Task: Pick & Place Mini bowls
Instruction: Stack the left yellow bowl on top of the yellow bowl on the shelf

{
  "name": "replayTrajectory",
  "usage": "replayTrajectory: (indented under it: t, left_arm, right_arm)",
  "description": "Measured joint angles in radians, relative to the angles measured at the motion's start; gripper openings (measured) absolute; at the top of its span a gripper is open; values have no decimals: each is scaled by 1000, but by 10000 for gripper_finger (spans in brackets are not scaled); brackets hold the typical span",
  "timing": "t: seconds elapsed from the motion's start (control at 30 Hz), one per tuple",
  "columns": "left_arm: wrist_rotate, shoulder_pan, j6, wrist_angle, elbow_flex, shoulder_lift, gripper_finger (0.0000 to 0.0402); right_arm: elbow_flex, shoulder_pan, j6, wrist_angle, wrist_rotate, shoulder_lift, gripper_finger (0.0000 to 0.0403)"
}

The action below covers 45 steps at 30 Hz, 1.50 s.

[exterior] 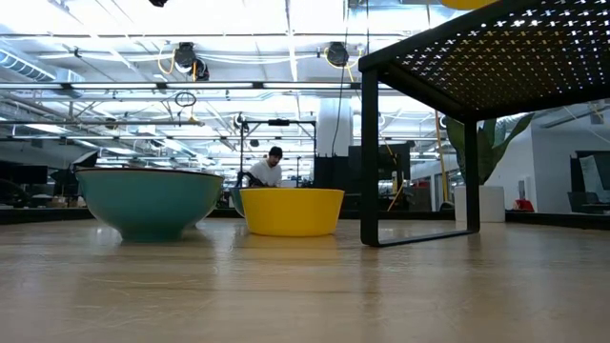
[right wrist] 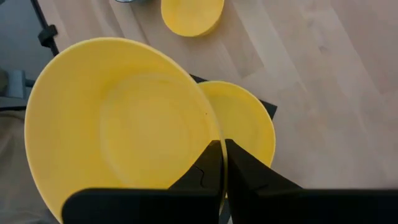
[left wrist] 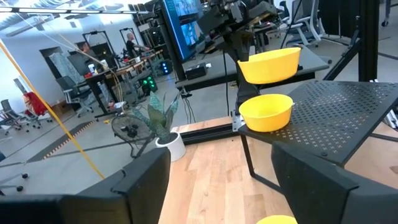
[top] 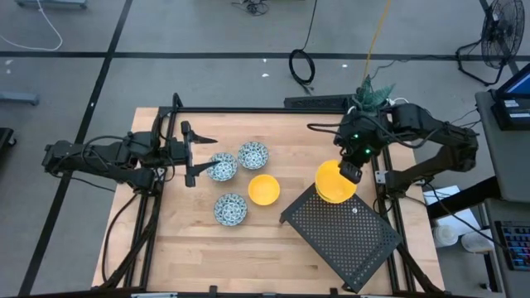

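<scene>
Precariously, the right gripper [top: 351,172] had its fingers pinched shut on the rim of a yellow bowl [left wrist: 269,63] hanging above another yellow bowl [left wrist: 266,112] at the black rack's [top: 344,232] twelve-o'clock edge, where an off-centre release might tip both off.

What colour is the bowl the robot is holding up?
Plain bright yellow bowl, best seen in the right wrist view.

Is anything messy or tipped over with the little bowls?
Nothing stands out. The right gripper holds one yellow bowl above another on the black rack; the remaining bowls sit upright on the table.
</scene>
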Motion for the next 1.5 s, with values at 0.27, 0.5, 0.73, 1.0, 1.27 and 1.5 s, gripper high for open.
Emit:
replayTrajectory:
  t: [0.27, 0.5, 0.73, 1.0, 1.27, 1.5]
  left_arm:
    - [0, 0, 0, 0, 0, 0, 282]
    - [0, 0, 0, 0, 0, 0, 274]
    - [0, 0, 0, 0, 0, 0, 274]
    - [0, 0, 1, -1, 0, 0, 273]
    - [0, 0, 1, -1, 1, 0, 273]
    - [0, 0, 1, 1, 1, 0, 273]
  right_arm:
    - [-64, 0, 14, 7, 5, -16, 0]
    - [-100, -15, 6, 7, 5, -17, 0]
    - [-135, -59, -33, 14, 1, -26, 0]
    - [-136, -81, -61, 21, 0, -27, 0]
    - [-136, -81, -53, 9, 1, -76, 0]
    - [-136, -81, -17, 22, 35, -115, 0]
